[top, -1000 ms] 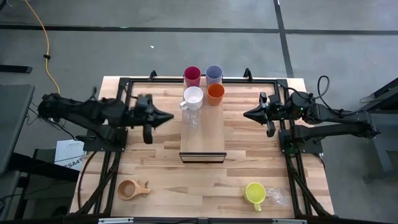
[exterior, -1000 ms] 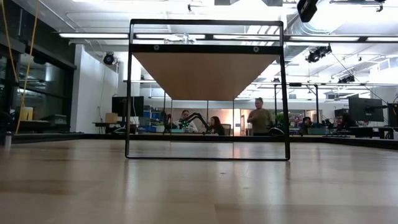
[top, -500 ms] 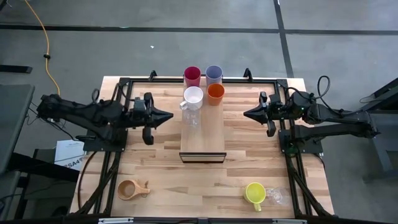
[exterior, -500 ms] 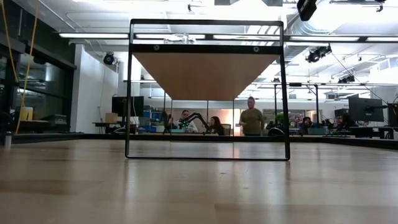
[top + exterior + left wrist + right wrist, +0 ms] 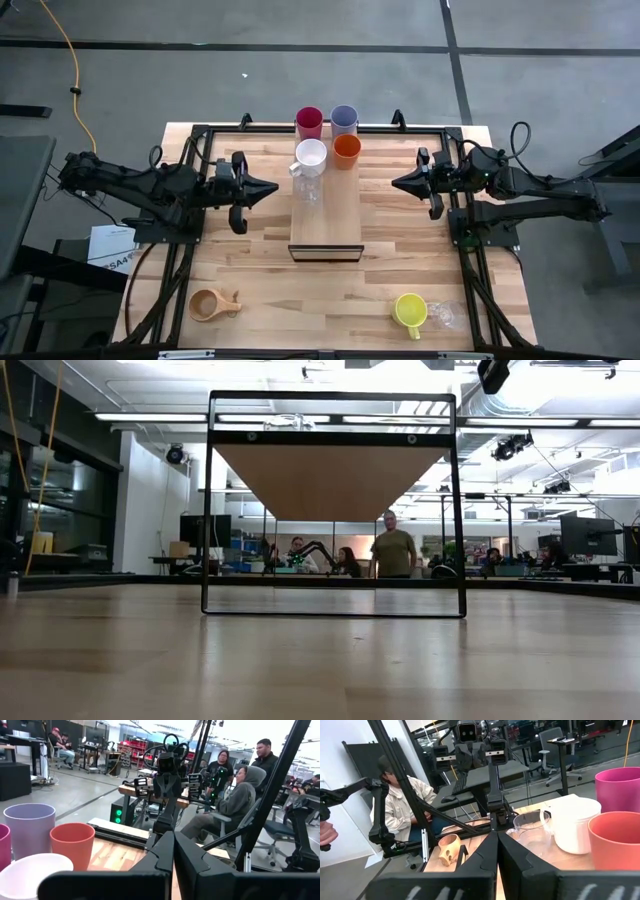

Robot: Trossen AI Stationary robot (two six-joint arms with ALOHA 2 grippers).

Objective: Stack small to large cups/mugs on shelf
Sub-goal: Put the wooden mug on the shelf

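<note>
The shelf (image 5: 326,220) stands mid-table; the low view shows its underside (image 5: 330,480). At its far end stand a red tumbler (image 5: 309,123), a lavender-blue tumbler (image 5: 345,120), a white mug (image 5: 311,156), an orange tumbler (image 5: 347,151) and a clear glass (image 5: 308,189). A brown wooden cup (image 5: 213,304) stands on the table near left. A yellow mug (image 5: 409,310) and a second clear glass (image 5: 444,318) are near right. My left gripper (image 5: 272,186) is shut and empty left of the shelf. My right gripper (image 5: 396,183) is shut and empty right of it.
The shelf's black frame (image 5: 207,510) stands on the tabletop. Black rails (image 5: 190,190) run along the table's left and right sides under the arms. People sit and stand in the room beyond the table (image 5: 240,790), and one stands behind the shelf (image 5: 392,552).
My left arm, blurred a second ago, has come to rest left of the shelf with its gripper still shut. In the low view a person in the room behind has walked toward the picture's left. The cups have not moved.
</note>
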